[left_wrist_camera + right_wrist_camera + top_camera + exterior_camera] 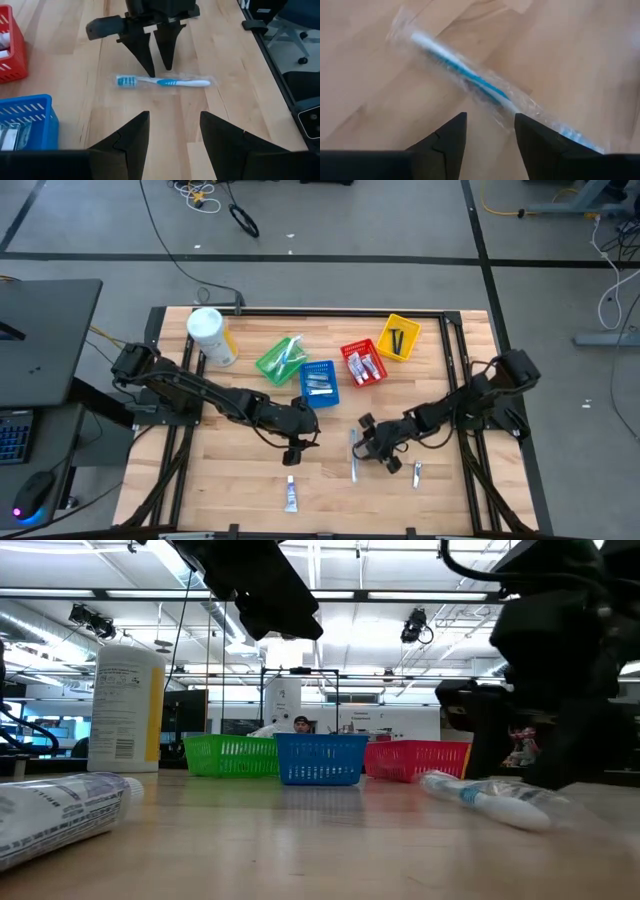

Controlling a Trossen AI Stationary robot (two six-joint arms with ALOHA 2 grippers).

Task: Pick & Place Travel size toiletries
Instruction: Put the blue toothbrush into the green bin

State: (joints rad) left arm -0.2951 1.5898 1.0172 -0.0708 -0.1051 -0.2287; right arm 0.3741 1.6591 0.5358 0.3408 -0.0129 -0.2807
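**Right jaws spread above wrapped toothbrush**

The right gripper (372, 442) hangs over the pale wooden bench (240, 480), its jaws parted with nothing between them, poised just above the slim white-and-blue toothbrush in clear wrap (470, 77) that lies flat on the bench beneath their tips. The left gripper (170, 132) sits across from it, jaws also apart and holding nothing, the same toothbrush lying between the two grippers. A small white tube (291, 494) rests on the bench near the left jaws
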